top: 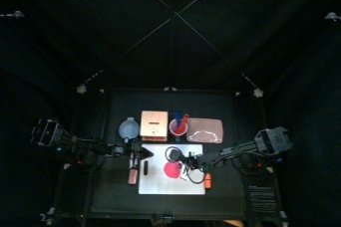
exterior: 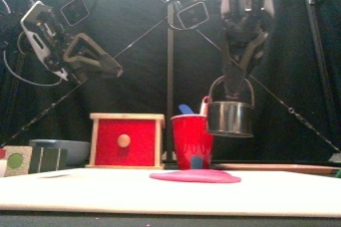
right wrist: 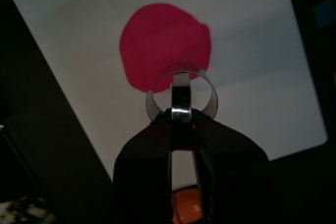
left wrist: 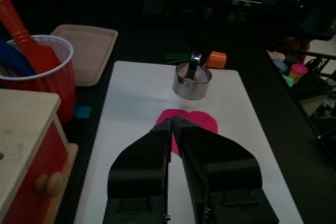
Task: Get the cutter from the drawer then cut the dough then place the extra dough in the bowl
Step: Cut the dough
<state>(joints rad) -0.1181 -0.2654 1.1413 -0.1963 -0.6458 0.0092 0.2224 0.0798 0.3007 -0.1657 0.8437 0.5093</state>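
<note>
The cutter [exterior: 230,118] hangs in the air above the white cutting board [left wrist: 243,110]. It is clear of the surface and upright, with its open ring facing down. The right gripper [right wrist: 180,112] comes in from 3 o'clock and has its jaws clenched on the cutter's wire handle, so the metal ring dangles just under the fingertips.

The dough [right wrist: 164,41] is a flat pink-red disc lying uncut near the middle of the board, directly below. From above, the cutter shows over the dough's 3 o'clock edge. In the front view there is a clear gap between the two.

The left gripper [left wrist: 178,135] is at the dough's 9 o'clock, over the board's left edge and lifted well above the table. Its jaws are pressed together with nothing between them.

A row of things stands off the board at the back of the table. The red cup [exterior: 190,136] is at 12 o'clock from the dough, with a blue knife [left wrist: 16,59] and a red knife [left wrist: 11,17] standing in it. The wooden box [exterior: 127,139] is just beside the cup at 11 o'clock, its red drawer front facing the table's front edge. The blue-grey bowl [top: 128,127] is further round at 10 o'clock, beside the box. The pink tray [top: 204,129] lies flat at 1 o'clock, next to the cup.
</note>
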